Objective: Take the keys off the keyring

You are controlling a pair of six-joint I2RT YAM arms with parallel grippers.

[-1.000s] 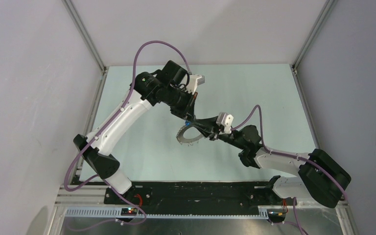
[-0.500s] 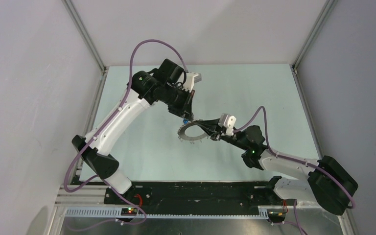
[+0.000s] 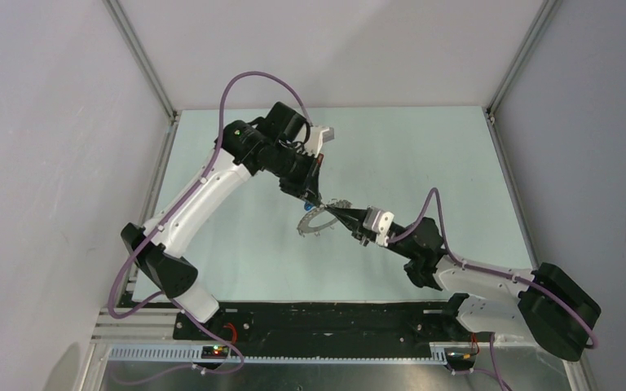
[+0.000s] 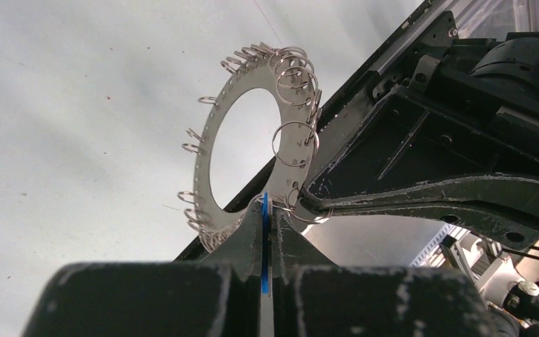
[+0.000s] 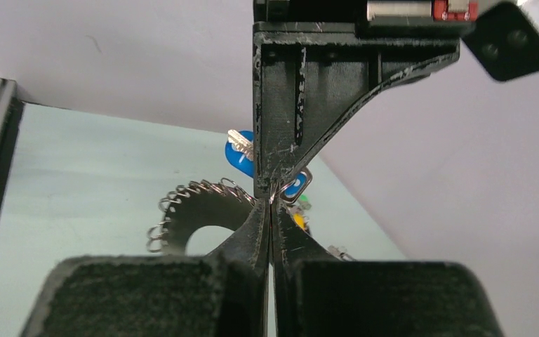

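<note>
Left wrist: left tool (image 4: 264, 205) fully closed on blue key (image 4: 264, 270), right tool (image 4: 304, 203) clamping keyring (image 4: 203, 168).

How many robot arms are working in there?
2: the left arm reaches in from the near left, the right arm from the near right, both meeting at the keyring mid-table.

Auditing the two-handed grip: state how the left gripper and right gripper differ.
The left gripper reaches in from the far left; the right gripper comes from the near right. The left gripper clamps a blue tab at the keyring's edge; the right gripper's tips meet at a small wire ring beside it. Both are shut, almost tip to tip.
</note>
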